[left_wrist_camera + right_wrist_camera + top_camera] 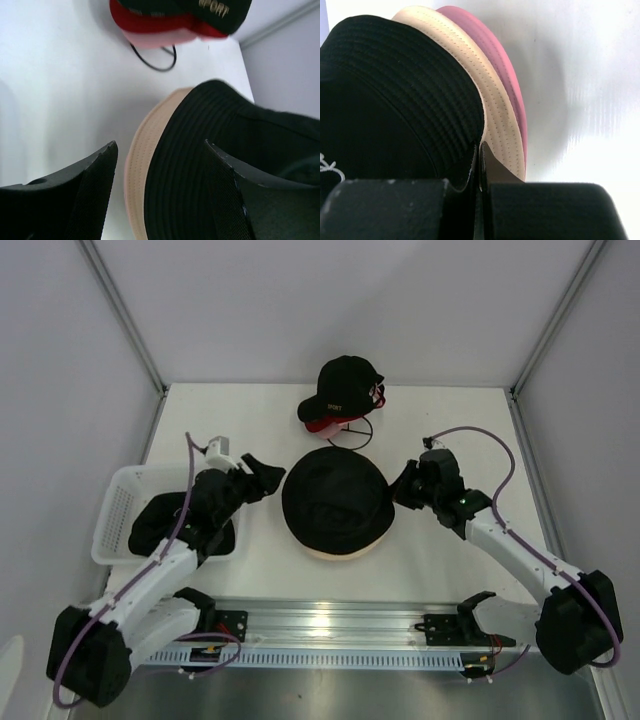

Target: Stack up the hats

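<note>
Since all three are soft, light fabric (brims flop), take them by a brim edge. Stack sits mid-tabletop: black bucket hat on top, beige hat rim beneath, pink hat lowest. Left gripper spread beside the stack; right gripper pressed together at the black brim, hold on fabric unclear.

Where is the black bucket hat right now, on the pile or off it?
On the pile. The black bucket hat sits topmost, its brim lying over the beige hat, with the pink hat under that.

White table, grey walls, aluminium corner posts.
</note>
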Controlling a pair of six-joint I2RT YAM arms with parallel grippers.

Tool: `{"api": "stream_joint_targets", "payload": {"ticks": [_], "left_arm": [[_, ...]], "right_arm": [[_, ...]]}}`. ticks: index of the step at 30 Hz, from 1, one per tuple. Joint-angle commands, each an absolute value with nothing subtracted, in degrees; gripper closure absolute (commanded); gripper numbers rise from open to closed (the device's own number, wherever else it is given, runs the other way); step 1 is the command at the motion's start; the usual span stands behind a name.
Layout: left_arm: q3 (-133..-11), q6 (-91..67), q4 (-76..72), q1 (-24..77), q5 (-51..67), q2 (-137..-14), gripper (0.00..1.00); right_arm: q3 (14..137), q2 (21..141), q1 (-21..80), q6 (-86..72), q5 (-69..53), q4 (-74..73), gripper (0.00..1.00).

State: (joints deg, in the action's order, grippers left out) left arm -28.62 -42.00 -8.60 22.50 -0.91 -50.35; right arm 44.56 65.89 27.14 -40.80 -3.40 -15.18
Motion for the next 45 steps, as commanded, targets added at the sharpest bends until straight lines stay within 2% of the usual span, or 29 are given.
{"api": "stream_joint_targets", "payload": {"ticks": [1,8,9,12,19,21,24,28,35,39,40,43,45], "left_arm": [[-31.11,-41.83,-16.86,21.36,10.88,-57.81,0.28],[-28.74,-45.79,-29.26,21.27,18.63,-65.48,0.33],[-28.39,-45.88,-30.22,21.27,18.98,-65.57,0.37],[-27.86,-46.49,-32.6,21.27,20.04,-66.09,0.4],[-26.9,-48.43,-37.7,21.27,22.85,-69.69,0.36],[-25.67,-47.12,-42.78,21.01,23.64,-70.66,0.3],[-24.26,-45.18,-46.58,19.17,24.61,-72.24,0.25],[-23.82,-47.27,-51.22,14.78,29.52,-74.79,0.27],[-24.08,-51.94,-67.14,14.06,38.93,-83.4,0.29],[-24.08,-56.68,-76.52,13.89,41.13,-88.93,0.33],[-23.12,-60.26,-83.34,13.71,41.31,-91.47,0.34],[-23.38,-66.59,-92.51,12.92,42.7,-97.44,0.41],[-24.69,-67.24,-92.37,12.83,43.15,-99.04,0.47]], "right_arm": [[47.54,68.46,24.61,-37.97,-7.9,-13.98,1.0],[52.38,71.36,23.55,-34.98,-8.26,-16.52,1.0],[52.82,71.54,23.38,-34.89,-8.35,-16.7,1.0],[52.74,72.33,23.2,-35.15,-8.96,-16.09,1.0],[52.91,74.88,23.2,-35.6,-10.72,-14.94,1.0],[52.91,75.23,23.2,-35.51,-11.07,-14.59,1.0],[53.17,76.02,23.2,-35.16,-11.34,-14.24,1.0],[53.96,76.9,23.2,-34.63,-11.78,-14.24,1.0],[55.11,79.01,23.55,-35.07,-12.66,-12.92,1.0],[55.63,79.37,23.99,-34.98,-12.04,-13.01,1.0],[55.81,79.37,24.17,-34.89,-11.87,-13.09,1.0],[55.9,79.19,24.34,-34.98,-11.51,-13.36,1.0],[55.9,79.02,24.35,-34.98,-11.08,-13.53,1.0]]}}
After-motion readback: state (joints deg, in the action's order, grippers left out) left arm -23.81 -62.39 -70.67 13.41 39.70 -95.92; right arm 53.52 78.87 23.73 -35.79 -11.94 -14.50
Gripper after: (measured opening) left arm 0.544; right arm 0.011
